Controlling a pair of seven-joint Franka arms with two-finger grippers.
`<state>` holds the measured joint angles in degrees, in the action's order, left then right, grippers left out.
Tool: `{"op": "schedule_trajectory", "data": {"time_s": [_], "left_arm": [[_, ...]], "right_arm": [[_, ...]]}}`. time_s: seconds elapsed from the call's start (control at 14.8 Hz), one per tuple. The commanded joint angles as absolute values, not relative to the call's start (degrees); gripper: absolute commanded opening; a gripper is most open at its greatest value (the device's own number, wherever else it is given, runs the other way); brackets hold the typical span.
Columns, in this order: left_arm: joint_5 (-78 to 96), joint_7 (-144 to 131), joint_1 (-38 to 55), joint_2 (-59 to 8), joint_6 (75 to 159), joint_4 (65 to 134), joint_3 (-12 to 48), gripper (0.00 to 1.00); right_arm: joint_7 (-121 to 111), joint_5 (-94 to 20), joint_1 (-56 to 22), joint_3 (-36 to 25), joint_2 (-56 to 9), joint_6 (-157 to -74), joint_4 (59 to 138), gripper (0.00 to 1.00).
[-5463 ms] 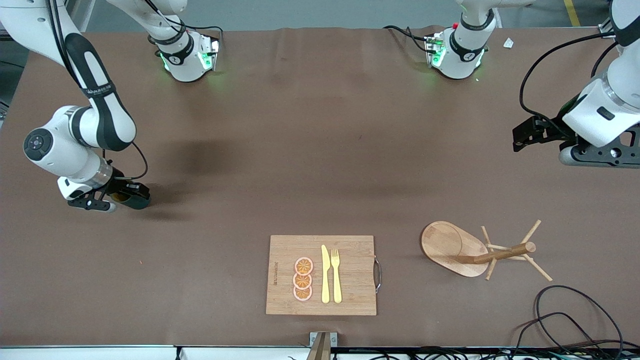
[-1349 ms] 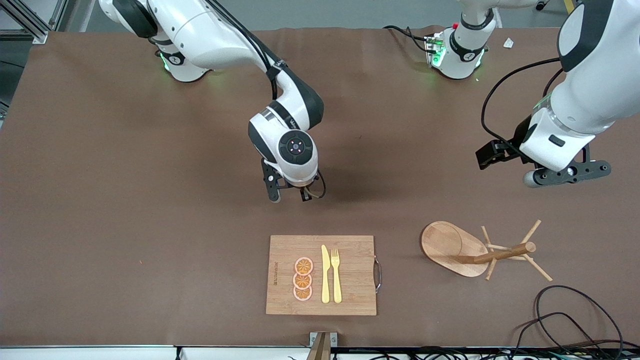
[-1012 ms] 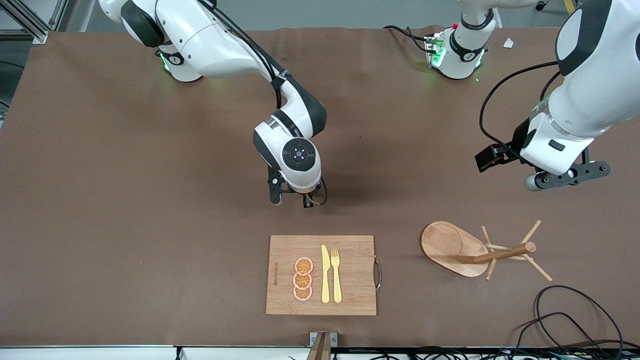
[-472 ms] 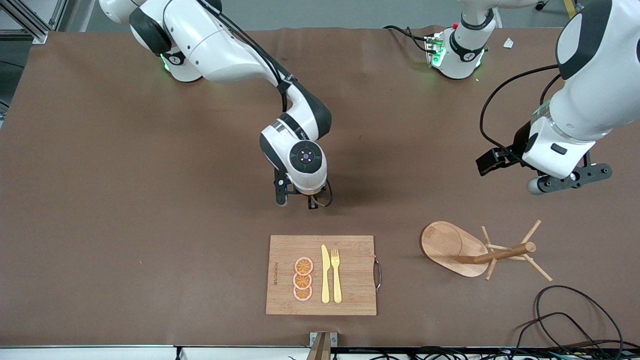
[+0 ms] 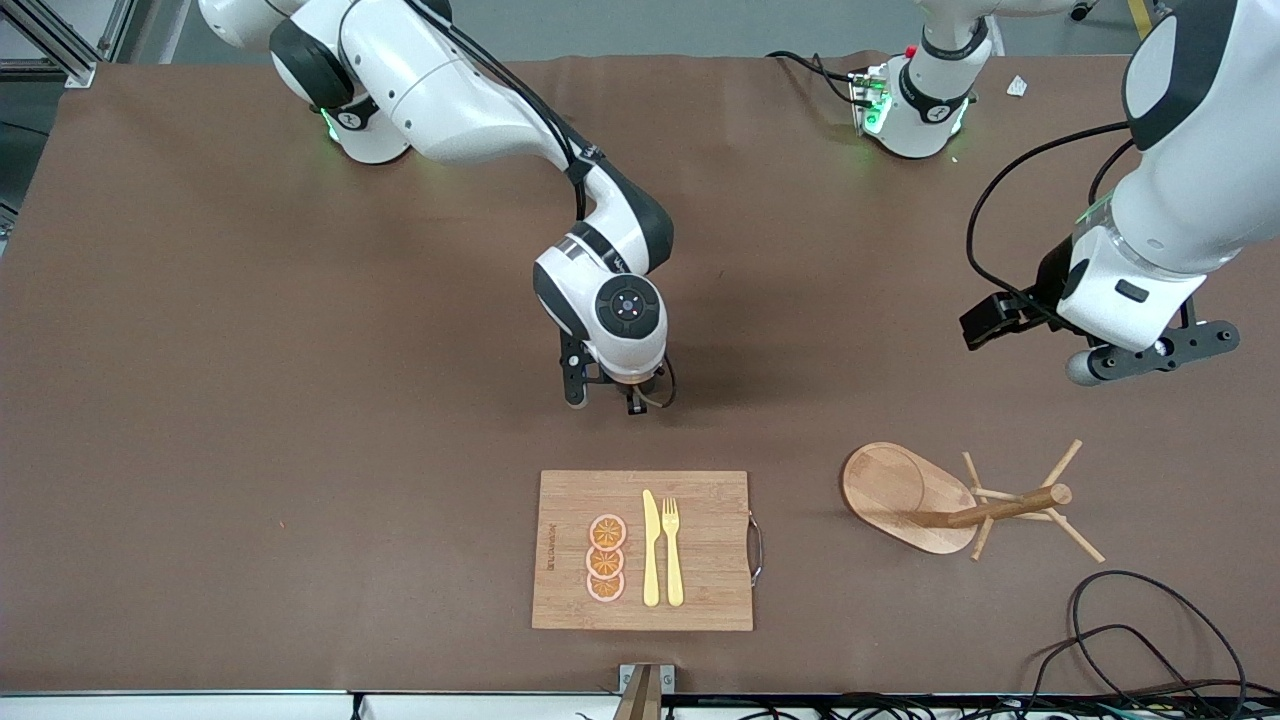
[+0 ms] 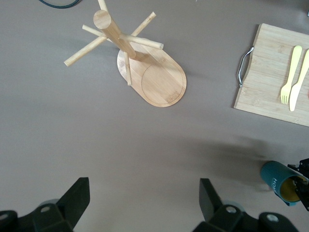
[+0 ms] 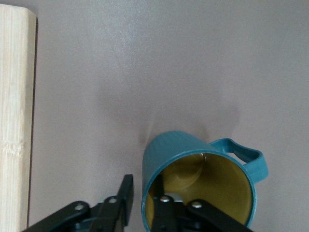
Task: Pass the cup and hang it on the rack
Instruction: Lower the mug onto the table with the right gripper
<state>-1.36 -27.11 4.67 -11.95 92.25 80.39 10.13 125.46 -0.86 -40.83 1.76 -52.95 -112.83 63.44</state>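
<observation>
Two arms up over the desk point(image 5: 300, 400). Front view: right hand point(image 5: 606, 393) hangs over bare desk mid-table, just farther from the camera than the cutting board point(image 5: 570, 600); its wrist hides the cup here, only a sliver of something shows under it. Left hand point(image 5: 1150, 357) is up over the desk at the left arm's end, above the spot just farther from the camera than the rack point(image 5: 905, 495); its fingers show spread open from this angle. Rack stands on the desk beside the board, toward the left arm's end, oval base, post and pegs all bare. Board carries three orange slices point(image 5: 606, 558), a yellow knife point(image 5: 650, 548) and a yellow fork point(image 5: 672, 550). Loose black cable point(image 5: 1130, 640) on the desk nearer the camera than the rack. Left wrist view: left hand point(image 6: 145, 199) fingers spread wide, nothing between them, bare desk under them. Rack point(image 6: 159, 79) and the handle end of the board point(image 6: 260, 84) in frame, and the cup point(image 6: 283, 182) at the edge, being let go by the other arm's hand. Right wrist view: right hand point(image 7: 145, 200) is opening, loose around the cup point(image 7: 193, 169) wall at the rim, one finger inside against the yellow lining, one outside on the teal. Cup is upright, loop handle sticking out sideways, edge of the board point(image 7: 14, 121) beside it. Can't tell whether the cup base touches the desk.
</observation>
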Motion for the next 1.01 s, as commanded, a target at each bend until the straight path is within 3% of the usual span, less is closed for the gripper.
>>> {"op": "schedule_trajectory", "data": {"time_s": [0.0,0.13,0.47,0.61,0.94], "left_arm": [[-1.8,-27.7,5.0,-11.1,91.9,80.6,10.2,1.0],[-1.8,-27.7,5.1,-10.9,91.9,80.6,10.2,1.0],[-1.9,-27.7,5.7,-10.5,91.7,80.6,10.4,1.0],[-1.9,-27.2,5.5,-10.5,91.7,80.5,10.4,1.0],[-2.7,-27.2,5.6,-10.3,91.6,80.3,13.4,1.0]], "right_arm": [[126.3,0.0,-41.3,1.3,-53.6,-112.3,61.9,0.59],[125.9,0.0,-41.1,1.3,-53.4,-112.3,61.9,0.7],[124.8,-0.1,-40.5,1.4,-52.2,-112.1,61.9,0.81],[122.6,-0.4,-40.5,1.5,-51.7,-111.7,62.0,0.99],[122.3,-0.5,-40.3,1.8,-51.2,-110.8,62.0,1.0]]}}
